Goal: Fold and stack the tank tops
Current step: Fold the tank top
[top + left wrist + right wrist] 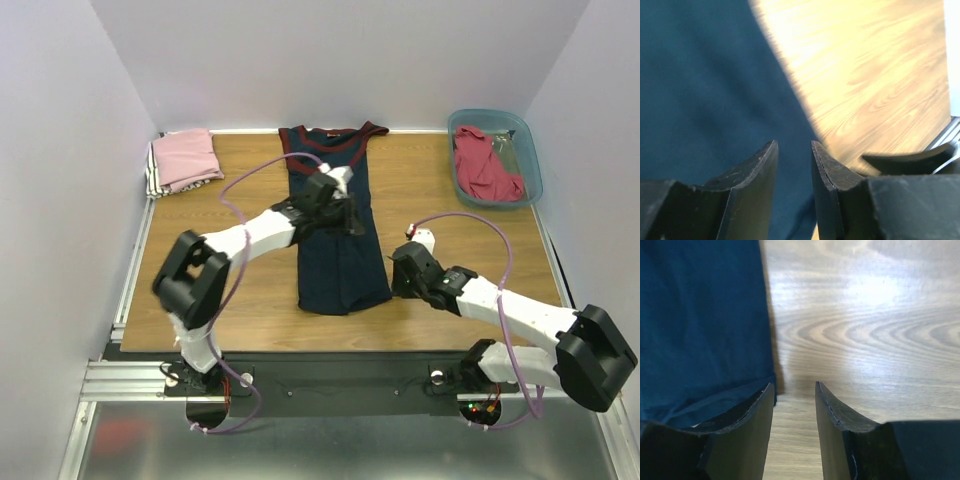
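Tank tops lie in three places on the wooden table (420, 170). The navy jersey (340, 265) is spread at the middle as a long narrow strip, folded lengthwise. Its maroon-trimmed neck points toward the far wall and its hem toward the arms. The pink tank top (185, 155) sits folded at the far left corner, on top of a striped cloth (155, 182) whose edge peeks out beneath it. The red tank top (485, 165) lies crumpled inside the teal bin (533, 160) at the far right, well apart from the other two. The left gripper (792, 150) hangs over the upper half of the jersey, near its right edge. In the left wrist view its two dark fingers (760, 167) stand a narrow gap apart with nothing between them. Navy fabric fills the frame below and to the left, and bare wood lies to the right. The right gripper (794, 390) is low over the table just beside the jersey's near right corner. In the right wrist view its jaws are likewise parted by a modest gap and hold nothing. Only wood grain shows between them. The jersey's hem corner lies just ahead of the left-hand finger (752, 415); whether they touch cannot be told.
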Available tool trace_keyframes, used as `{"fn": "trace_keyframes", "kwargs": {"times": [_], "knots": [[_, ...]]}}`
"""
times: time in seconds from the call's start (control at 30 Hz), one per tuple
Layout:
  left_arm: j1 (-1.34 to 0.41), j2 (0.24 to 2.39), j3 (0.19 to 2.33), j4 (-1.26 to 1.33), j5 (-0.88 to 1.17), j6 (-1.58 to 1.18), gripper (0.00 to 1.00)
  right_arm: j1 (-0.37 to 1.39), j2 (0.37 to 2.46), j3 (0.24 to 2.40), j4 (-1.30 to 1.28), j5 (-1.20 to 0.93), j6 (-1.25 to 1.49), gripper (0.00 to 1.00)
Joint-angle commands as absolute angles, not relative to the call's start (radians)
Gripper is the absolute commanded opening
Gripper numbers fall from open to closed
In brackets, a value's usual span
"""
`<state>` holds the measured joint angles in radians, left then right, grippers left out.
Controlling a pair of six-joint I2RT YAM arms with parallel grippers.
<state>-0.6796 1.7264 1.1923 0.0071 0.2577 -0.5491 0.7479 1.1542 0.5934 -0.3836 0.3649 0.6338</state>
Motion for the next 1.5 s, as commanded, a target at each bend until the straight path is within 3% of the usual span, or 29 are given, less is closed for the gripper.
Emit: {"fn": "trace_keyframes", "kwargs": {"times": [0.0,0.4,1.47], "knots": [[-0.753,1.868,1.362,0.002,0.279,-0.525,0.43,0.726,1.138,0.580,-0.261,0.265,0.656,0.43],[-0.812,2.075,1.430,0.002,0.290,-0.549,0.37,0.726,1.178,0.577,-0.175,0.215,0.632,0.38],[-0.793,2.108,1.393,-0.020,0.267,-0.538,0.32,0.744,1.192,0.502,-0.182,0.261,0.664,0.35]]}}
